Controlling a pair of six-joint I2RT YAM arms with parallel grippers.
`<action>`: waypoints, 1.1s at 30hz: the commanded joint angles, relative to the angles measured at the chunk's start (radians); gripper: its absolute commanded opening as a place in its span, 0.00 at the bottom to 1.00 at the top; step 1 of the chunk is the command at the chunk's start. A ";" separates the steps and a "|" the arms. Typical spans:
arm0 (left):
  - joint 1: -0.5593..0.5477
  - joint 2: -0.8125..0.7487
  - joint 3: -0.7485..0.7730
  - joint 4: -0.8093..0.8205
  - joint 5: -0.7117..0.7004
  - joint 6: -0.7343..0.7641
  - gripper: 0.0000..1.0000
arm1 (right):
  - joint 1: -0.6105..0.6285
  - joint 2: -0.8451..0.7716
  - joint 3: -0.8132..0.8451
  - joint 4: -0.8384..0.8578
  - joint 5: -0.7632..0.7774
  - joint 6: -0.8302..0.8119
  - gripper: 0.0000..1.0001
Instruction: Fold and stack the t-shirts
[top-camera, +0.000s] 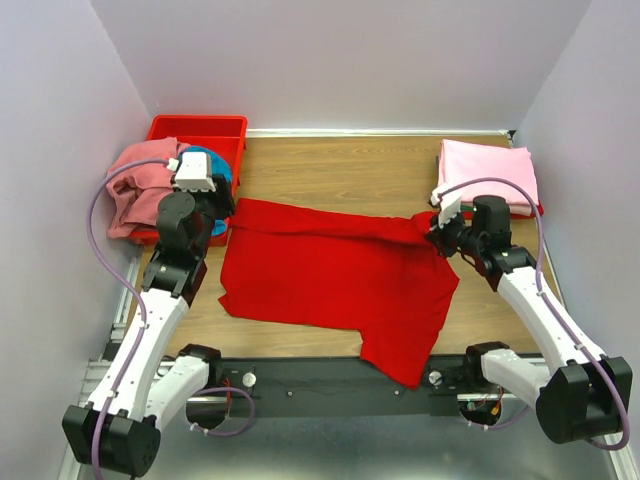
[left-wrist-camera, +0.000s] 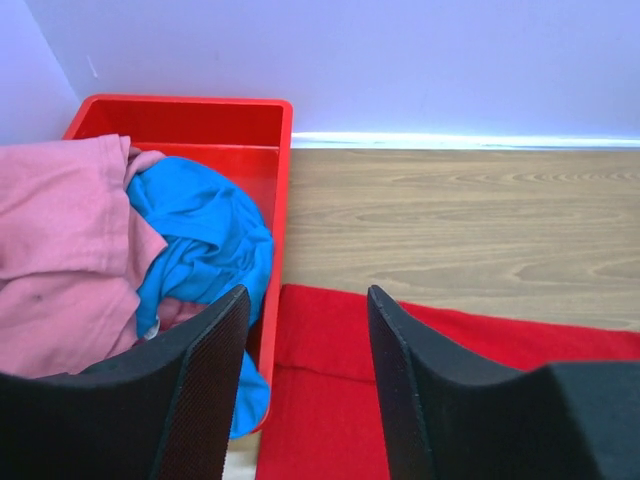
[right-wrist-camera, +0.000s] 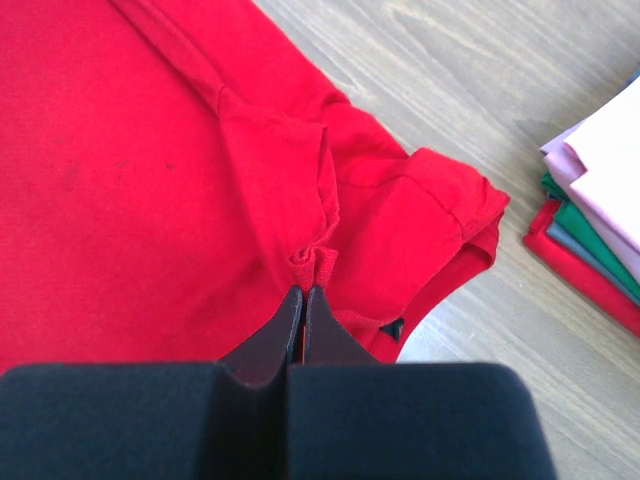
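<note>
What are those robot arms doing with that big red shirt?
They're folding t-shirts. The right gripper is pinching a bunched bit of the red t-shirt, which lies spread on the table. The left gripper is open and empty, hovering over the shirt's other edge beside the red bin. A pink shirt and a blue shirt lie crumpled in the bin. A folded stack sits far right.

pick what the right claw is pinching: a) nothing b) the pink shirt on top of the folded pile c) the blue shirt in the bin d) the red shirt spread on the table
D: the right claw is shut on a bunched fold of the red shirt, while the folded pile lies apart, off to its side.
</note>
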 joint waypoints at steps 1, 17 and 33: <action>-0.003 -0.052 -0.026 -0.038 0.007 0.006 0.60 | -0.007 -0.001 -0.011 -0.052 0.005 -0.036 0.00; -0.007 -0.072 -0.045 -0.020 0.039 0.008 0.61 | -0.006 0.033 -0.024 -0.163 0.008 -0.188 0.02; -0.011 -0.048 -0.045 0.006 0.085 0.011 0.61 | -0.007 0.325 0.235 -0.326 -0.219 -0.191 0.78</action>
